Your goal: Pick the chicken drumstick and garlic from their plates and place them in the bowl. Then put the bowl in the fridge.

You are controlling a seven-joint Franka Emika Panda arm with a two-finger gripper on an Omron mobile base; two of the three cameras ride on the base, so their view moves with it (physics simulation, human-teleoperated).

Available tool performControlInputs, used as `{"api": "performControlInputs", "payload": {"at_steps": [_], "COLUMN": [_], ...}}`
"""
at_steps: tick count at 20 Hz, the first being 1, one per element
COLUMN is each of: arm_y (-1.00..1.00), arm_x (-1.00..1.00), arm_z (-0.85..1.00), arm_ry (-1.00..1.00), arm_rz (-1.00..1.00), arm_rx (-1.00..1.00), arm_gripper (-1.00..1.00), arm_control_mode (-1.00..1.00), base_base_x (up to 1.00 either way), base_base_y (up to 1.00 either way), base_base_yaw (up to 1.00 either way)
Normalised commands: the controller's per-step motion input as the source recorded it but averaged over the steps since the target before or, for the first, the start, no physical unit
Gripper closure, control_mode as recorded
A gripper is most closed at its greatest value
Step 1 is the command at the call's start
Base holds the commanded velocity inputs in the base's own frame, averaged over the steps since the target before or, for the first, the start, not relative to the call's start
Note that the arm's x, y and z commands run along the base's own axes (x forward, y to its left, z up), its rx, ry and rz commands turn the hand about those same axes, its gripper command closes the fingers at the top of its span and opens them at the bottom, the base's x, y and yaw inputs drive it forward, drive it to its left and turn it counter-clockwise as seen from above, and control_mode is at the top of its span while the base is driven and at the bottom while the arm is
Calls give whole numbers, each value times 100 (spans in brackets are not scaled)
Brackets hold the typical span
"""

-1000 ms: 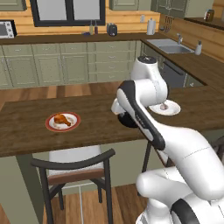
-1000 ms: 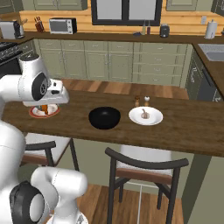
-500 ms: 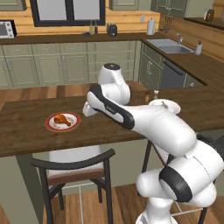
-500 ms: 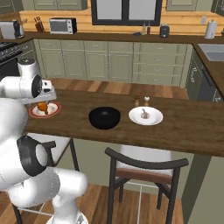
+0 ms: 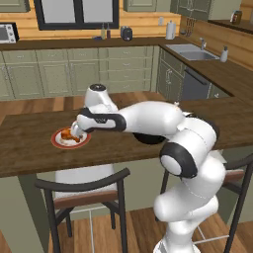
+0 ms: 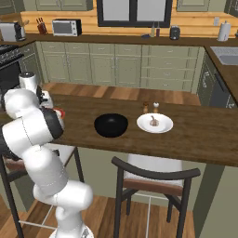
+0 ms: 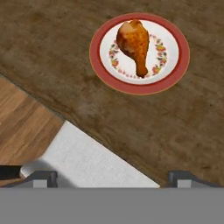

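Worktop (image 6: 195,139) is a long wooden peninsula with stools tucked under it, so everything sits in a row along it within one sweep of the arm. Arm is stretched out low to its left, hand parked over the far plate.

Black bowl (image 6: 111,125) sits mid-worktop between the two plates, which makes sense as the drop point for both items. It looks empty, so nothing is loaded yet by my read.

Red-rimmed plate (image 7: 140,52) carries the chicken drumstick (image 7: 134,43), lying flat, meaty end away from the narrow end, centred on the plate. White plate (image 6: 155,123) just beside the bowl holds the garlic (image 6: 154,122), tiny from here.

Gripper (image 5: 77,131) hovers above the drumstick plate, jaws spread wide and holding nothing: pre-grasp pose, wide enough for the thick end. In the hand view the plate sits high of centre, so it likely needs to shift forward before descending.
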Motion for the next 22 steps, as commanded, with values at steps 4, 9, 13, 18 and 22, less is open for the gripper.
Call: {"api": "performControlInputs", "payload": {"at_steps": [4, 9, 13, 18, 22], "arm_y": [15, 7, 15, 16, 4], "arm_x": [63, 53, 36, 31, 65], "arm_z": [-51, -38, -39, -43, -31], "arm_ry": [3, 5, 0, 0, 3], "arm_rz": [0, 0, 0, 0, 0], "arm_rx": [0, 0, 0, 0, 0], "arm_gripper": [-100, -100, -100, -100, -100], "arm_control_mode": [-100, -100, -100, -100, -100], "base_base_x": [0, 0, 0, 0, 0], "base_base_y": [0, 0, 0, 0, 0], "base_base_yaw": [0, 0, 0, 0, 0]}}
